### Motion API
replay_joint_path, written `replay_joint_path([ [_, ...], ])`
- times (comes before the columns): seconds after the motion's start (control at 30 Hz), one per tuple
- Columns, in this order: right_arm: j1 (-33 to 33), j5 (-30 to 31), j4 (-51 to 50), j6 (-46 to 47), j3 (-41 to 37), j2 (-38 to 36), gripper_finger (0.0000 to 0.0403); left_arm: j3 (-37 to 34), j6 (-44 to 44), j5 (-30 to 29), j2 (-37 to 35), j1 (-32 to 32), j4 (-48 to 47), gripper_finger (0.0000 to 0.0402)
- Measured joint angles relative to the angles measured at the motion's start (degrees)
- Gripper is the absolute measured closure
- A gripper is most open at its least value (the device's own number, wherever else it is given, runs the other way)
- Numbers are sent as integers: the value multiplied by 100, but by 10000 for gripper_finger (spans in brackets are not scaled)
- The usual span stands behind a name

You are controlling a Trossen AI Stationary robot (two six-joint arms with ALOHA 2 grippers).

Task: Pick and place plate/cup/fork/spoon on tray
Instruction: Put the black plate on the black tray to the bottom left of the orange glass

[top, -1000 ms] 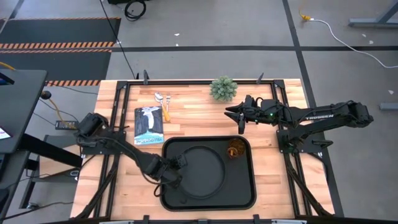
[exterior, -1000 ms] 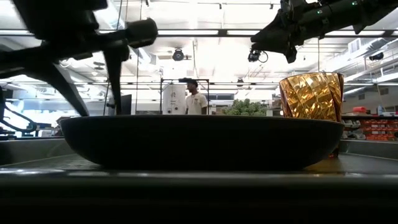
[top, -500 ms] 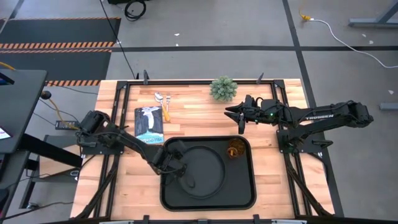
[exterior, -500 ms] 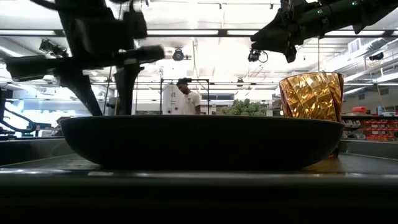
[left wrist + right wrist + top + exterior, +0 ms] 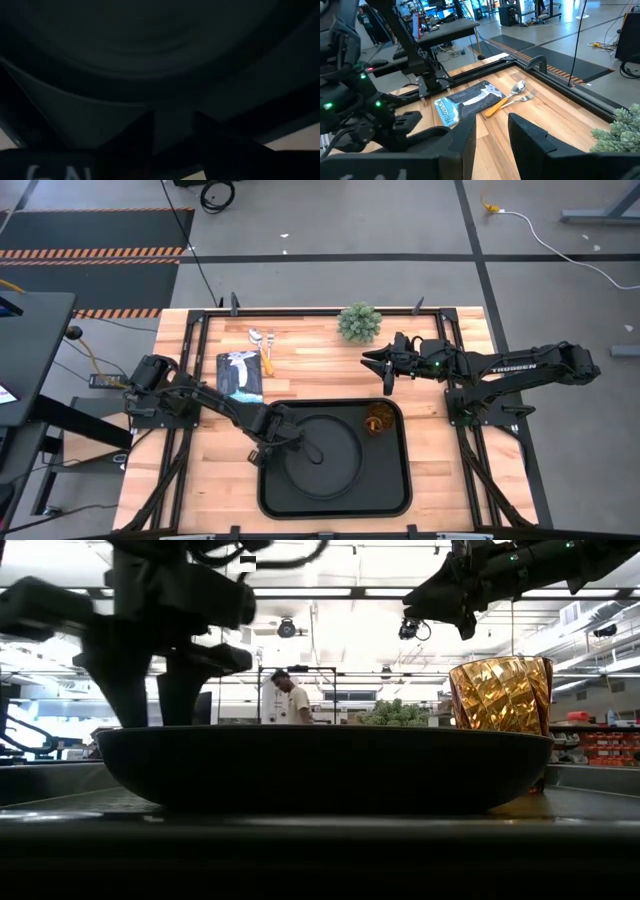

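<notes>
The round black plate (image 5: 325, 455) lies flat in the black tray (image 5: 395, 490), and the amber cup (image 5: 378, 418) stands upright in the tray's far right corner. The orange-handled spoon (image 5: 256, 337) and fork (image 5: 268, 340) lie side by side on the wood at the far left. My left gripper (image 5: 300, 442) is open, low by the left edge of the plate; the left wrist view shows its fingers apart just outside the plate's rim. My right gripper (image 5: 387, 376) hangs open and empty above the table beyond the cup.
A book (image 5: 240, 375) lies on the wood just beyond the tray's far left corner, beside the fork and spoon. A small green potted plant (image 5: 358, 322) stands at the far edge. A person (image 5: 290, 700) walks in the room behind the table.
My left gripper has gone toward the table's far edge along the plate's left side and has turned toward the plate's middle. The plate, cup and tray have stayed in place.
</notes>
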Motion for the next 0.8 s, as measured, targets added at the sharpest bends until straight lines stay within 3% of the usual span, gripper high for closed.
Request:
replay_joint_path([
  [0.2, -2, 0, -2, -1, 0, 0, 282, 2, -379, 334, 154, 211, 31, 276],
  [0.8, -2, -2, 24, -44, 0, 0, 282, 2, -945, 359, 240, 186, 1037, 285],
])
